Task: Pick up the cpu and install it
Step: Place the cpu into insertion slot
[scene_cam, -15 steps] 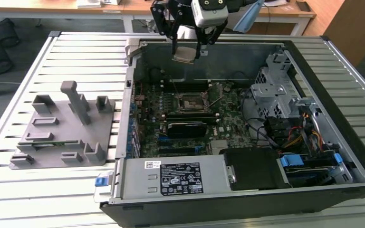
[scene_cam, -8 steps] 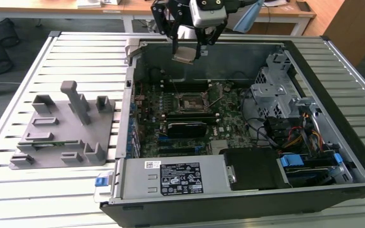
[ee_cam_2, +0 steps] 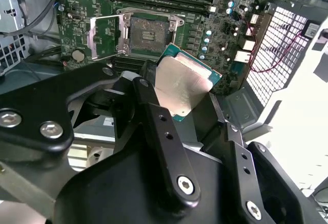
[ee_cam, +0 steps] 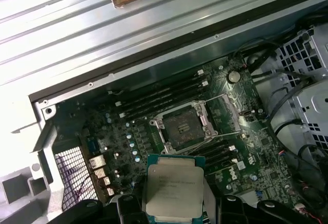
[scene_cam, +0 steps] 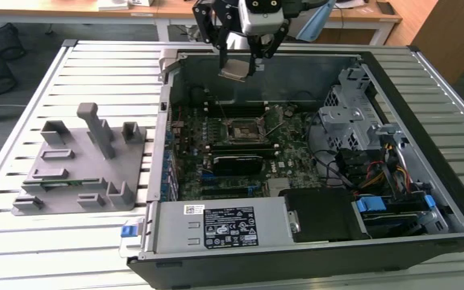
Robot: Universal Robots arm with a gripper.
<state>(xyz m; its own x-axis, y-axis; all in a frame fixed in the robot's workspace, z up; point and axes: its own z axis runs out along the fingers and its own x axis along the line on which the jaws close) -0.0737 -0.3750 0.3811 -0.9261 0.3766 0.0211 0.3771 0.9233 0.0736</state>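
The cpu (scene_cam: 234, 69) is a small square chip with a silvery top, and my gripper (scene_cam: 239, 64) is shut on it, holding it tilted in the air above the inside of the open computer case (scene_cam: 425, 181). In the second wrist view the cpu (ee_cam_2: 185, 83) sits between the black fingers (ee_cam_2: 154, 114). In the first wrist view the cpu (ee_cam: 171, 189) shows its metal top. The open socket (scene_cam: 244, 130) on the motherboard lies below and nearer than the chip, with its frame lifted, as both wrist views show at the socket (ee_cam_2: 148, 32) and socket (ee_cam: 184, 126).
A grey holder fixture (scene_cam: 79, 175) with a green memory stick (scene_cam: 51, 177) lies on the slatted table at the exterior view's left. Inside the case are the power supply (scene_cam: 215, 226), a metal drive cage (scene_cam: 349, 115) and cables (scene_cam: 377, 175). Memory slots (ee_cam: 159, 98) flank the socket.
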